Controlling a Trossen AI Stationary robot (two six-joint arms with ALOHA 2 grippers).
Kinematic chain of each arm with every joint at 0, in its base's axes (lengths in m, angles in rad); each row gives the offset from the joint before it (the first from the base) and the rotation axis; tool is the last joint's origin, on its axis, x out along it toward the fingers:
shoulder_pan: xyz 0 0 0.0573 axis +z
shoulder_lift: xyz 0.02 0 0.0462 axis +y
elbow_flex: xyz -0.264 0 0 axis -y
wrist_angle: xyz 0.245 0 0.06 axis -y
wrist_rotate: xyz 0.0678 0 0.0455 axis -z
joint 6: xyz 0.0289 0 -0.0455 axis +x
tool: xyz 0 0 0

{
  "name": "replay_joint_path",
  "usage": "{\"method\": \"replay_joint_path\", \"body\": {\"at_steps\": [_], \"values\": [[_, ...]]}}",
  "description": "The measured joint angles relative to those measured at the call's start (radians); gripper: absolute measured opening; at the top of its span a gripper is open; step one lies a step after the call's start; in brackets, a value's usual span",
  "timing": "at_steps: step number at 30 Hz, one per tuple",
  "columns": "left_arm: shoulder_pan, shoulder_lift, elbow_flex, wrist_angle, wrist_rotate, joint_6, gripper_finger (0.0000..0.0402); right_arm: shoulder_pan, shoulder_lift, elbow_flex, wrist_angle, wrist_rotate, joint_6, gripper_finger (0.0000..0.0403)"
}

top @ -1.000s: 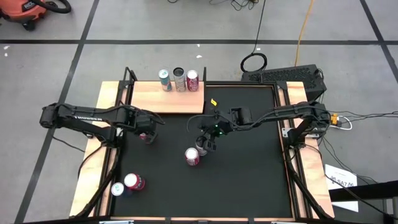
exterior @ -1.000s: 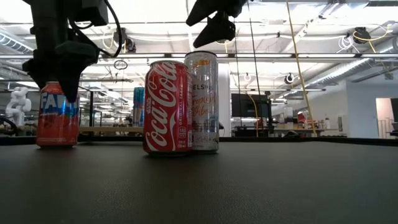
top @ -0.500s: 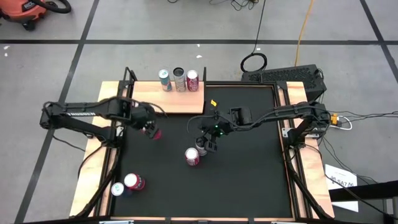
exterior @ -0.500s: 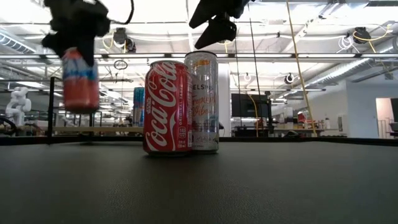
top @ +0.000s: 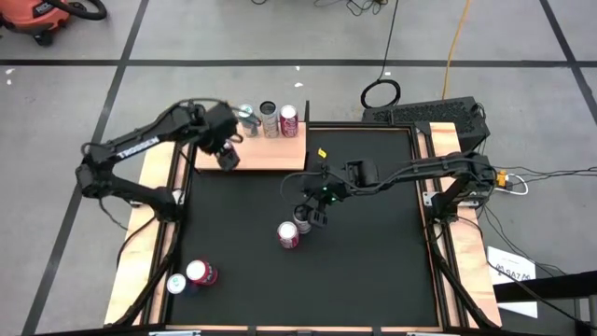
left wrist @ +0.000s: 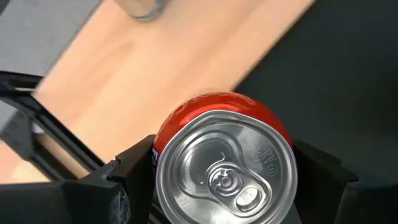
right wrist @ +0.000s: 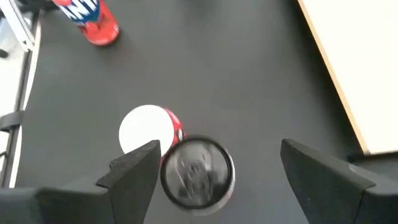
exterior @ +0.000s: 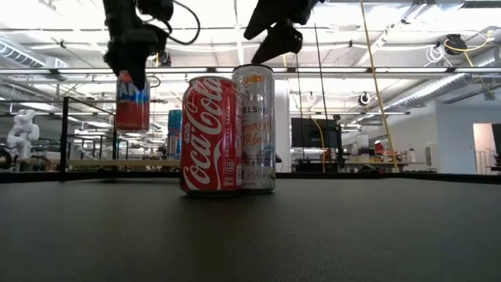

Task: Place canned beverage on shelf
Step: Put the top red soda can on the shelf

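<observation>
My left gripper (top: 225, 154) is shut on an orange-red soda can (exterior: 131, 102) and holds it over the left part of the light wood shelf (top: 266, 151). Three cans (top: 269, 119) stand upright along the shelf's far edge. My right gripper (top: 312, 215) is open and hovers just above a slim silver can (exterior: 254, 129). That can stands on the black mat against a red Coca-Cola can (exterior: 209, 135). In the right wrist view the fingers stand wide on either side of the silver can's top (right wrist: 198, 169) and touch nothing. My left gripper pinches the can's upper side wall (left wrist: 160, 146) between its two fingers (left wrist: 127, 171), one on each opposite side, just below the lid. The fingers come from above, pointing down. The can hangs upright, lifted clear above the shelf.
Two more cans (top: 194, 274) stand at the mat's near left corner. Thin black posts (top: 191, 114) stand at the shelf's corners. The black mat (top: 373, 252) is bare to the right of the silver and Coca-Cola cans. Wooden strips edge the table on both sides.
My left gripper has lifted the orange-red can off the mat at the table's left. It has carried the can up and toward the far edge, over the shelf. The can has stayed upright.
</observation>
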Motion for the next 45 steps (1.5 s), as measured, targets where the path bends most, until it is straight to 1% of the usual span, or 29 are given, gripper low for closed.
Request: {"method": "replay_joint_path", "body": {"at_steps": [4,8,12,16,22,31,37,40,45], "values": [[0.119,0.049,0.026,0.009,0.003,0.162,0.0274,0.000,-0.012,0.000,-0.047,0.008,0.009,0.0318],[0.218,0.073,0.030,0.069,0.005,0.297,0.0274,-0.001,-0.024,0.000,-0.075,0.046,0.025,0.0318],[0.304,0.100,0.030,0.134,0.042,0.356,0.0274,-0.014,-0.027,0.000,-0.076,0.057,0.033,0.0318],[0.360,0.136,0.030,0.158,0.056,0.400,0.0273,-0.033,-0.027,0.000,-0.080,0.057,0.036,0.0318],[0.405,0.201,0.030,0.189,0.060,0.451,0.0274,-0.052,-0.027,0.000,-0.084,0.054,0.036,0.0318],[0.443,0.273,0.031,0.258,0.091,0.483,0.0274,-0.066,-0.027,0.000,-0.136,0.053,0.051,0.0318],[0.466,0.288,0.034,0.285,0.094,0.507,0.0280,-0.066,-0.027,0.000,-0.143,0.052,0.062,0.0318],[0.480,0.288,0.034,0.290,0.114,0.510,0.0283,-0.066,-0.027,0.000,-0.145,0.053,0.062,0.0318],[0.499,0.289,0.034,0.289,0.128,0.488,0.0285,-0.066,-0.027,0.000,-0.148,0.052,0.074,0.0318]]}}
